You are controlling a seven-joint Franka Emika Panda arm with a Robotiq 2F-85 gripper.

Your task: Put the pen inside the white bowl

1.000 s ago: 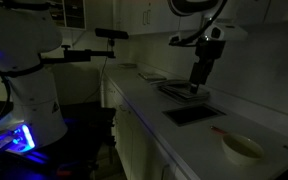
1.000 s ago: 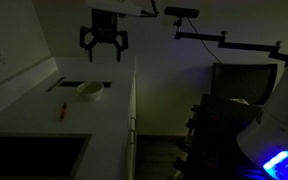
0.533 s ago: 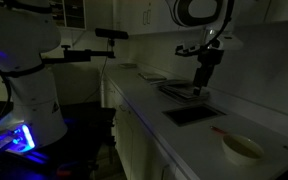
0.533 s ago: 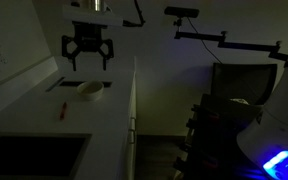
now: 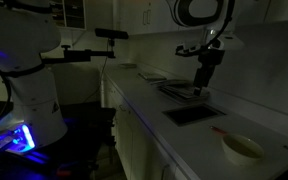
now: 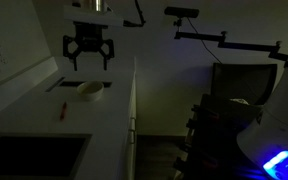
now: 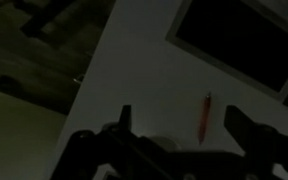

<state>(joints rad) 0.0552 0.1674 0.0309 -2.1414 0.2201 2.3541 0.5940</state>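
- Sideways shift of the fingers [image 6: 69, 58] over the tabletop [image 6: 109, 120] since a second ago; next to no change in the last half second.
- Spread wide, nothing held; hovering high, well clear of everything below.
- In the wrist view, pen [image 7: 205, 115] flat on the tabletop, seen in the gap between the two fingers, off-centre toward one of them.
- A short red stick, lying between the bowl [image 6: 88, 89] and the dark tray [image 6: 29, 155]; near the bowl but apart from it, and untouched.
- Nothing to be made out inside the bowl, as far as the dim light allows.
- Step in hand, by the look of it: the approach to the pen, before any grasp.
- Next: centre over the pen, turn the wrist so the fingers straddle the thin shaft crosswise, lower almost to the tabletop, then close.
- Probably a very low descent, given so thin and flat a thing; height hard to judge in this darkness.
- After that, lift and carry the short way over the bowl's rim before letting go.
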